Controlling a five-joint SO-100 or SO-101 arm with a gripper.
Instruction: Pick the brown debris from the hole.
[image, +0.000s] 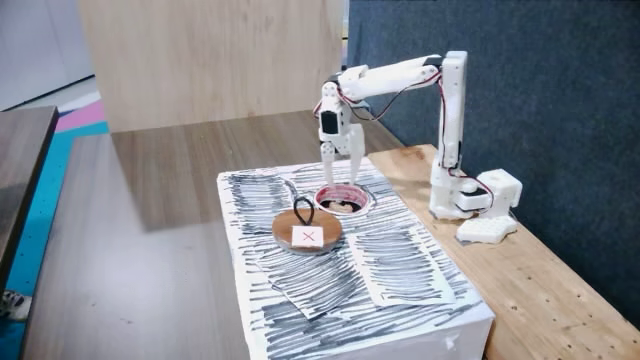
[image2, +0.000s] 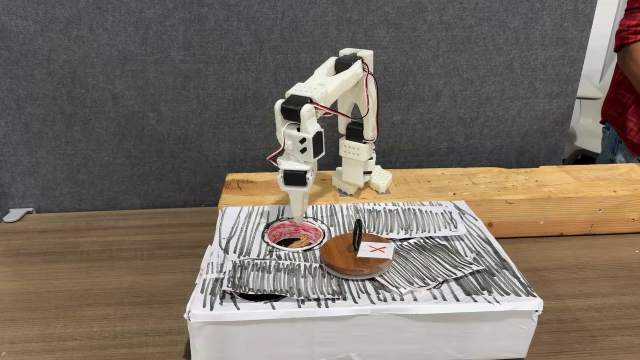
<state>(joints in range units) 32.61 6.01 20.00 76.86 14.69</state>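
The hole (image: 327, 192) is a round dark opening with a pinkish-red rim in the top of a white box with black scribbles. A pale-brown lump, the brown debris (image: 345, 206), lies inside it. My white gripper (image: 341, 181) points straight down just over the hole, fingers spread and open, nothing between them. In the other fixed view the gripper (image2: 298, 214) is seen edge-on, with its tips at the rim of the hole (image2: 309, 239); the debris is not clear there.
A round wooden disc (image: 307, 232) with a red-X label and a black loop lies on the box beside the hole (image2: 357, 257). The arm's base (image: 462, 195) stands on a wooden bench (image2: 520, 190). A person's sleeve (image2: 626, 85) is at the right edge.
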